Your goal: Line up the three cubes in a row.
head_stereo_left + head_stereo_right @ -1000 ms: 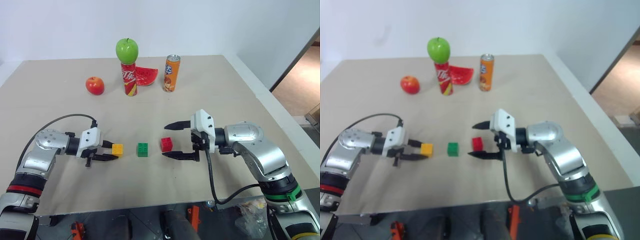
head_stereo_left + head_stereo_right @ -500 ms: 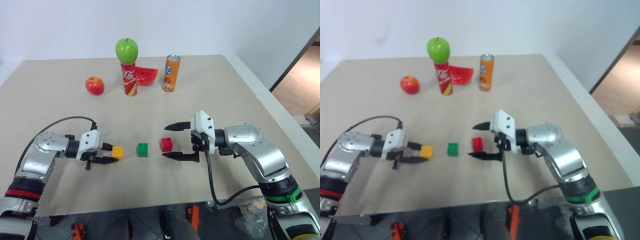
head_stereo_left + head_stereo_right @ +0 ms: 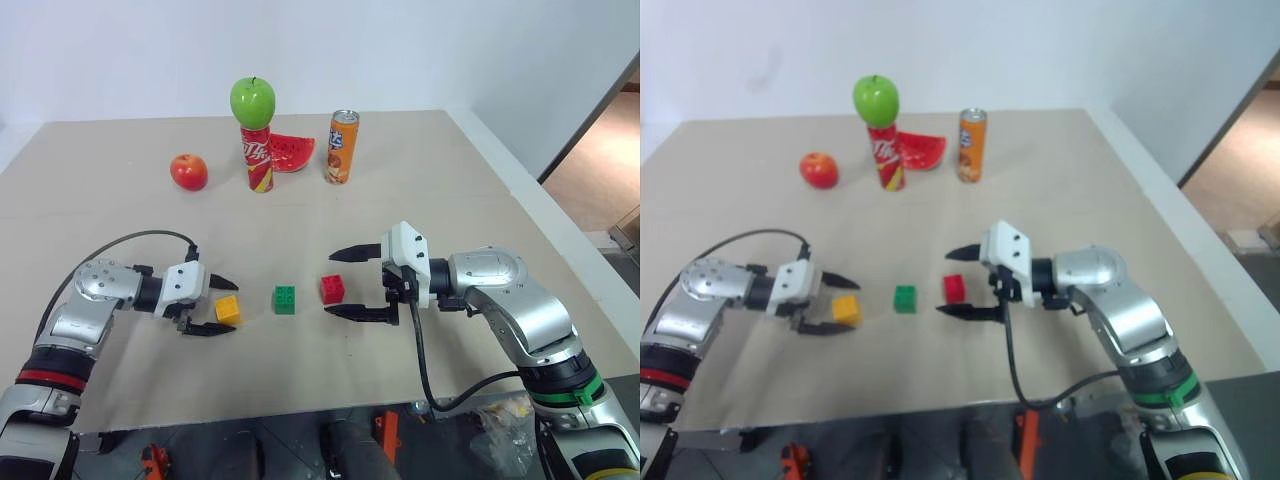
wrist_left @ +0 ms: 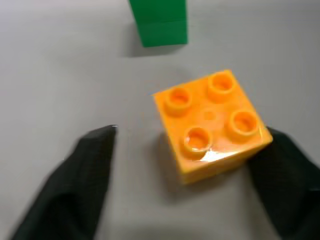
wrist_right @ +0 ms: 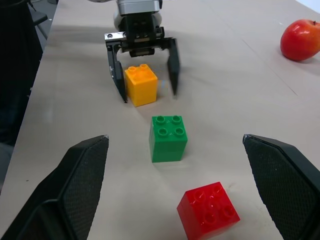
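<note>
The three cubes lie in a rough line across the tan table (image 3: 450,200). The yellow-orange cube (image 3: 228,309) is on the left, the green cube (image 3: 285,299) in the middle and the red cube (image 3: 333,289) on the right. My left gripper (image 3: 228,307) is open, one finger on each side of the yellow-orange cube (image 4: 210,125). That cube rests on the table, turned slightly askew. My right gripper (image 3: 334,284) is open wide around the red cube (image 5: 207,210), which sits between its fingertips (image 5: 85,185) untouched.
At the back of the table stand a red apple (image 3: 189,171), a red can (image 3: 260,158) with a green apple (image 3: 253,101) on top, a watermelon slice (image 3: 293,150) and an orange can (image 3: 343,147). The table's front edge runs just below both arms.
My left gripper has opened and let go of the yellow-orange cube, which now sits slightly turned on the table. The right arm has not moved.
</note>
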